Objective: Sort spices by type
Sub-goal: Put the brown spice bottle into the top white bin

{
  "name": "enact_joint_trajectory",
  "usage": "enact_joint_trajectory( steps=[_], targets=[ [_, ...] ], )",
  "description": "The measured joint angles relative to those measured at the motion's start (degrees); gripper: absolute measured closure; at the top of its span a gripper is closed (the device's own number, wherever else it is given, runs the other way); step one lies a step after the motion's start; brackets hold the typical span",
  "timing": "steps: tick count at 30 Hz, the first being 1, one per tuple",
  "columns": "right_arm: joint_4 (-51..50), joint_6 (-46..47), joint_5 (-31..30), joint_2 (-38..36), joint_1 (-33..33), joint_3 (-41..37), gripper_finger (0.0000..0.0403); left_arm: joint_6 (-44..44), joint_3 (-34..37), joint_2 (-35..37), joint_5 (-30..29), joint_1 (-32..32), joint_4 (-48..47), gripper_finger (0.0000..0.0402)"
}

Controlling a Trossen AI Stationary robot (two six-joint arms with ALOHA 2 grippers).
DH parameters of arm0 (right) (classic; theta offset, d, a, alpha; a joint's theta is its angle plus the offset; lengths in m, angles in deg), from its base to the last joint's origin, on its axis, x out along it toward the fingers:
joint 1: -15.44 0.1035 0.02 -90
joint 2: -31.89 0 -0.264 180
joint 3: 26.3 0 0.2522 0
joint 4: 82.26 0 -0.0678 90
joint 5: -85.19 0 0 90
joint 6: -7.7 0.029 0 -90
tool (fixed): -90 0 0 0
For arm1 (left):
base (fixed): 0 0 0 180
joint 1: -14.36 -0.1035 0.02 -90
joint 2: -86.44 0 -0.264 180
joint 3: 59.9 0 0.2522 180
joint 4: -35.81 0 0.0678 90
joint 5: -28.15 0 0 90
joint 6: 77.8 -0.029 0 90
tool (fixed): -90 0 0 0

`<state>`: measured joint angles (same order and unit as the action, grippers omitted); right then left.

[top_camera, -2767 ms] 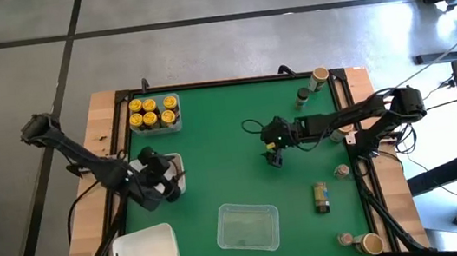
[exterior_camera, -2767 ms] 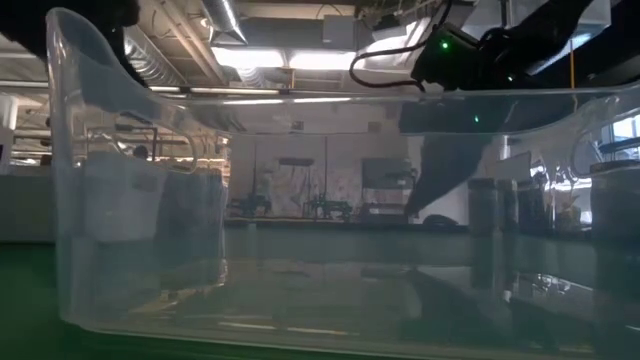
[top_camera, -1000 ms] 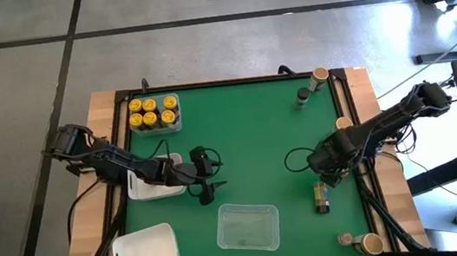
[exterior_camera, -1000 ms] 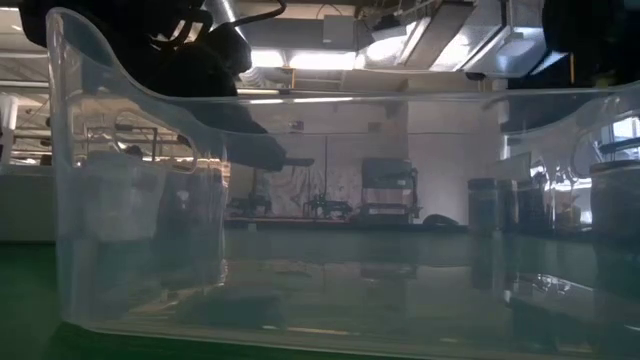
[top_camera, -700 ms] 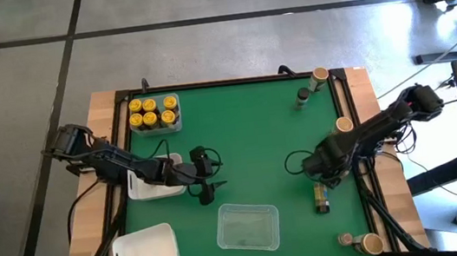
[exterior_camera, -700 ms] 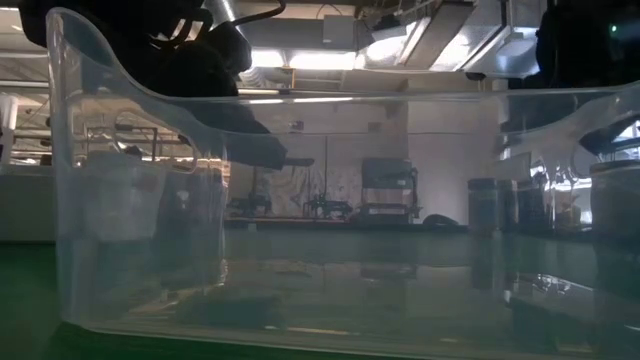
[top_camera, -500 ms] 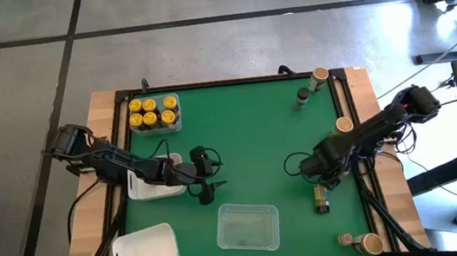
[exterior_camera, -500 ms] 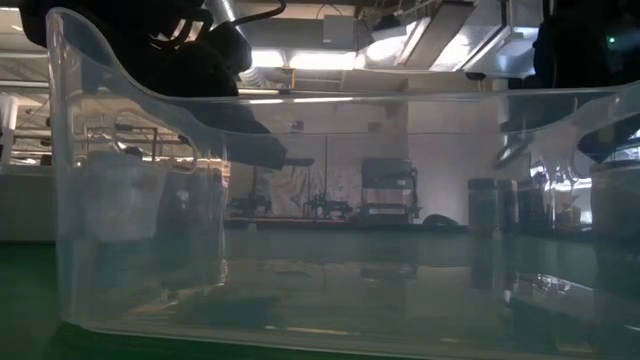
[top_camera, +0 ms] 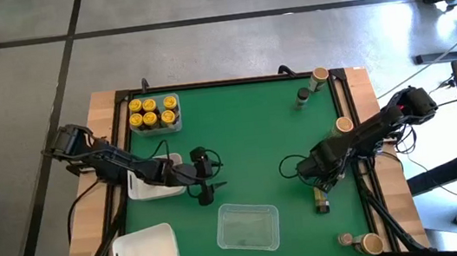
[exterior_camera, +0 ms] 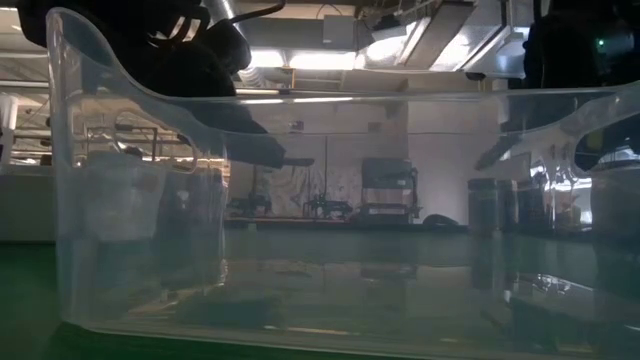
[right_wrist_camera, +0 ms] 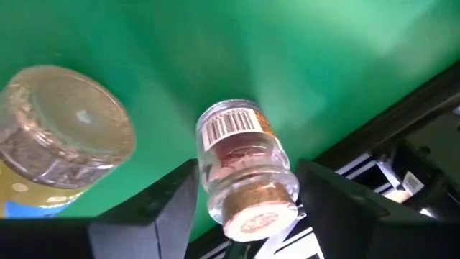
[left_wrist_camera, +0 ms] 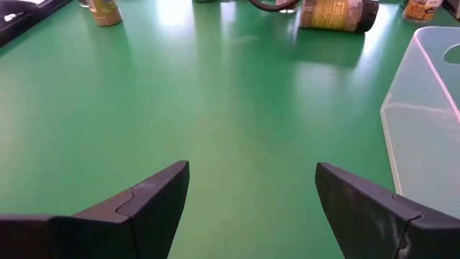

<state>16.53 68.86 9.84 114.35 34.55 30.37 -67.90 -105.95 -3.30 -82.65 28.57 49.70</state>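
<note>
The spices are small jars. One with an orange-tan lid [right_wrist_camera: 248,169] stands upright on the green mat near the table's right edge, and my right gripper [right_wrist_camera: 248,208] [top_camera: 327,180] is part open around it from above. A jar with a yellow label [top_camera: 321,199] [right_wrist_camera: 65,137] lies on its side just beside it. Several yellow-lidded jars [top_camera: 153,114] stand in a clear tray at the far left. My left gripper [top_camera: 206,188] [left_wrist_camera: 251,194] hovers open over bare mat at the table's middle left and holds nothing. My right gripper has the orange-tan-lidded jar between its two fingers, one finger [right_wrist_camera: 172,205] on each side of its upper body and lid [right_wrist_camera: 259,201]. The fingers come from above, slanting steeply down. The jar stays upright with its base [right_wrist_camera: 228,115] on the mat.
An empty clear tray [top_camera: 247,227] [left_wrist_camera: 424,122] sits near the front edge, a white tray [top_camera: 145,250] at the near left, another white tray [top_camera: 150,185] under the left arm. More jars stand along the right side [top_camera: 303,95] [top_camera: 320,74] [top_camera: 343,123] [top_camera: 345,239]. A black rail [right_wrist_camera: 402,137] borders the mat.
My right gripper has drifted toward the table's near-right, coming over the upright jar by the right edge. The jars have stayed where they were.
</note>
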Motion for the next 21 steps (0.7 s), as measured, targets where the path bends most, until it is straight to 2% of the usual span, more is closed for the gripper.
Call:
enact_joint_trajectory(
  steps=[10,21],
  targets=[
    [-0.34,-1.03,-0.28,-0.07,0.04,0.17,0.0224,0.04,0.00,0.00,0.02,0.00,0.00,0.0100],
    [-0.28,-1.66,-1.82,-0.04,0.02,0.63,0.0215,0.17,0.00,0.00,0.02,0.00,0.00,0.0100]
  ],
)
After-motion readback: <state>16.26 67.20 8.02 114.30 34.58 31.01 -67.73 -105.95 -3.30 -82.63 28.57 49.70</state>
